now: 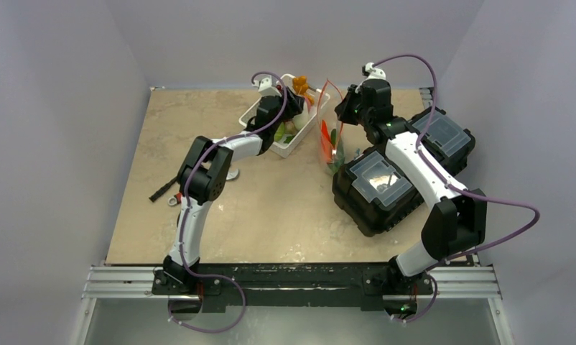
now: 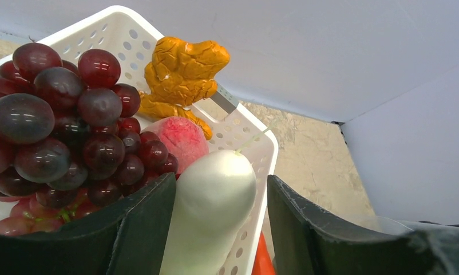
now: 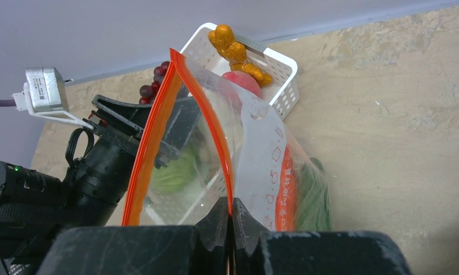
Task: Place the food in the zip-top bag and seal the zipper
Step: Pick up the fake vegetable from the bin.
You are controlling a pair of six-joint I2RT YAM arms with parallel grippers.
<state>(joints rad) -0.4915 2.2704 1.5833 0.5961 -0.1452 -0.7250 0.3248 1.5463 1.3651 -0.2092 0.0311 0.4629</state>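
My left gripper (image 2: pixel 218 223) is open inside the white slotted basket (image 2: pixel 124 23), its fingers either side of the white oval piece (image 2: pixel 216 195); the left finger touches it and a gap shows at the right finger. Dark and red grapes (image 2: pixel 61 126), a peach (image 2: pixel 181 137) and an orange lumpy piece (image 2: pixel 184 71) lie beside it. My right gripper (image 3: pixel 231 215) is shut on the zipper strip (image 3: pixel 216 132) and holds the zip-top bag (image 3: pixel 261 160) upright with its mouth open beside the basket. A carrot (image 3: pixel 284 189) and a dark green piece (image 3: pixel 316 195) sit in the bag.
Two black lidded cases (image 1: pixel 378 187) (image 1: pixel 443 136) stand at the right under my right arm. A dark tool (image 1: pixel 163 192) and a small metal piece (image 1: pixel 231 174) lie at the left. Grey walls close in the table at the back and sides.
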